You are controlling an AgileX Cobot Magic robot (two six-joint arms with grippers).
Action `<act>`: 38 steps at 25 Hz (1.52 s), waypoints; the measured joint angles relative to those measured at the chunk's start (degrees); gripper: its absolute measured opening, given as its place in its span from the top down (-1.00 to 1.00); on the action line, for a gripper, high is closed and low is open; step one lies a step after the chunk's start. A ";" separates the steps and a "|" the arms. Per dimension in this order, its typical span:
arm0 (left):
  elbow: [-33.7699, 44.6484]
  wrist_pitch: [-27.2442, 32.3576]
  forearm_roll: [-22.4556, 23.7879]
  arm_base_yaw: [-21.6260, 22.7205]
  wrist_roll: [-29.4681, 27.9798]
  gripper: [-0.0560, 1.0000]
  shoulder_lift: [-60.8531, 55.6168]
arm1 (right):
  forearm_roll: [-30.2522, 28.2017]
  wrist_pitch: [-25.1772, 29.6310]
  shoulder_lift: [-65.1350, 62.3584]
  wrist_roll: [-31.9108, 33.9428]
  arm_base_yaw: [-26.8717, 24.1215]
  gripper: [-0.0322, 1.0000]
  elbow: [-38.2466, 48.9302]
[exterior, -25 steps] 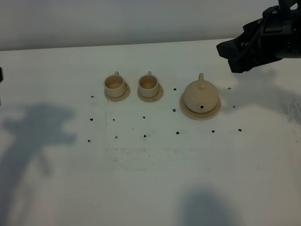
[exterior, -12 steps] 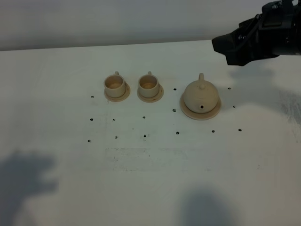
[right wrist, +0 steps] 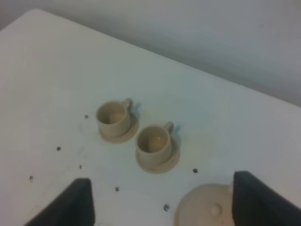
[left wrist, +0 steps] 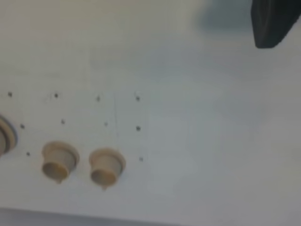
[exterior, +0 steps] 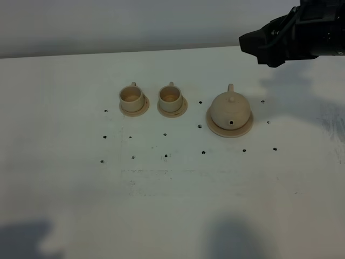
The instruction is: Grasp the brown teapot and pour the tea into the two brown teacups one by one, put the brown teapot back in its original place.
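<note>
Brown teapot sits upright on its round saucer. Two teacups stand on small saucers left of the teapot. Right gripper, jaws released wide, hovers beyond the teapot. Left gripper: jaws partly open, empty.

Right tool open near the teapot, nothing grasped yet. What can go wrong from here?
1. The teapot's loop handle is small and faces the far side; the open right tool may miss it and shove the pot off its saucer.
2. The two teacups stand close together; a pour might clip one.
</note>
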 joint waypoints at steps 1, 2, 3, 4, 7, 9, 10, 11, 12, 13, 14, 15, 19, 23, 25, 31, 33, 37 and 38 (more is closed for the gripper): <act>0.81 0.17 0.06 0.00 -0.73 0.29 -1.21 | 0.00 0.00 0.83 0.05 0.00 -0.21 0.00; 1.70 0.41 0.12 0.00 -0.73 0.30 -2.50 | 0.00 0.04 1.63 0.12 0.00 -0.21 0.00; 2.45 0.59 0.40 0.00 -1.44 0.30 -3.59 | 0.00 0.12 2.28 0.25 0.00 -0.21 0.00; 3.04 0.78 1.00 0.00 -1.98 0.30 -4.35 | 0.02 0.12 2.98 0.31 0.00 -0.21 0.00; 4.02 2.38 3.18 0.00 -3.52 0.30 -6.08 | 0.25 0.17 4.69 0.35 0.00 -0.21 0.00; 4.61 3.52 3.90 0.00 -4.24 0.30 -6.67 | 0.76 0.19 5.54 0.35 0.00 -0.21 0.00; 4.96 3.69 3.91 0.00 -4.31 0.30 -7.02 | 0.88 0.30 5.86 0.35 0.12 -0.21 0.00; 5.35 4.10 3.91 0.00 -4.43 0.30 -7.39 | 0.88 0.30 5.99 0.35 0.28 -0.21 -0.16; 5.60 4.57 3.91 0.00 -4.43 0.30 -7.83 | 0.88 0.52 6.11 0.35 0.45 -0.21 -0.49; 5.77 5.05 3.91 0.00 -4.43 0.30 -8.13 | 0.88 0.65 6.12 0.35 0.79 -0.21 -0.80; 5.84 5.18 3.74 0.00 -4.06 0.30 -8.24 | 0.88 0.76 6.12 0.35 1.22 -0.21 -1.30; 5.91 5.32 3.42 0.00 -3.25 0.30 -8.24 | 0.88 0.90 6.12 0.35 1.45 -0.21 -1.81; 6.23 5.48 0.68 0.00 0.66 0.30 -8.41 | 1.00 1.09 6.12 0.35 2.60 -0.21 -2.55; 6.23 5.54 0.49 0.00 1.13 0.30 -8.41 | 1.05 1.11 6.12 0.35 2.85 -0.21 -2.55; 6.23 5.54 0.44 0.00 1.13 0.30 -8.41 | 0.68 1.11 6.12 0.35 2.85 -0.21 -2.55; 6.23 5.54 0.25 0.00 1.13 0.30 -8.41 | 0.05 0.63 6.12 0.35 2.85 -0.21 -2.55; 6.23 5.54 0.19 0.00 1.13 0.30 -8.41 | 0.40 0.42 6.45 0.41 2.85 -0.21 -2.67; 6.23 5.59 0.14 0.00 1.30 0.30 -8.41 | 0.92 0.48 8.33 0.47 2.85 -0.21 -2.84; 6.23 5.59 0.14 0.00 1.30 0.30 -8.41 | 0.98 0.48 9.00 0.47 2.85 -0.21 -2.84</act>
